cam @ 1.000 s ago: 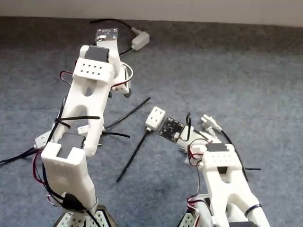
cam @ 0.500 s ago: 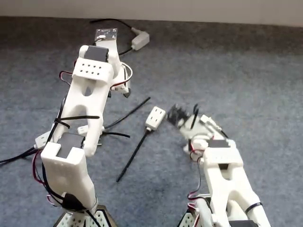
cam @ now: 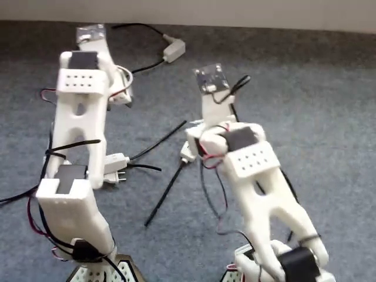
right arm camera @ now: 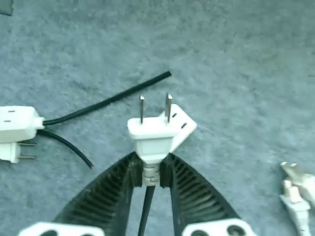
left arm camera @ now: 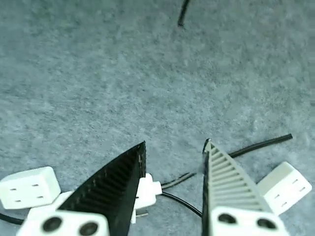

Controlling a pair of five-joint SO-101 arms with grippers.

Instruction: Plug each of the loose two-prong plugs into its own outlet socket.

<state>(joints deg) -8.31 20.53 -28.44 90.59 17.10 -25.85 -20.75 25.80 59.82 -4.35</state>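
Right wrist cam count: 2 outlets, 2 plugs for sure, plus white plug bits [right arm camera: 297, 196] at the edge that I can't count. My right hand [right arm camera: 151, 160] is clenched on the held plug [right arm camera: 151, 132] by its neck. The fingers are nearly together, w/ just the neck and its black cord btwn them, and both prongs point away from me. A tilted outlet [right arm camera: 183, 127] lies on the grey worktop [right arm camera: 236, 59] right behind that plug. A corded outlet [right arm camera: 17, 123] lies well off to one side, w/ a loose plug [right arm camera: 11, 152] just beside it.

Left wrist cam count: 3 outlets, 1 plug. My left hand [left arm camera: 174, 147] is spread wide and empty, w/ bare worktop btwn the fingers. A small plug [left arm camera: 146, 191] on a thin black cord sits just beside one finger. The side outlet [left arm camera: 29, 187] and edge outlet [left arm camera: 284, 181] lie beyond either finger, well apart.

High cam: 1 more white block [cam: 173, 50] on a black cord lies at the far edge; plug or outlet, can't tell.
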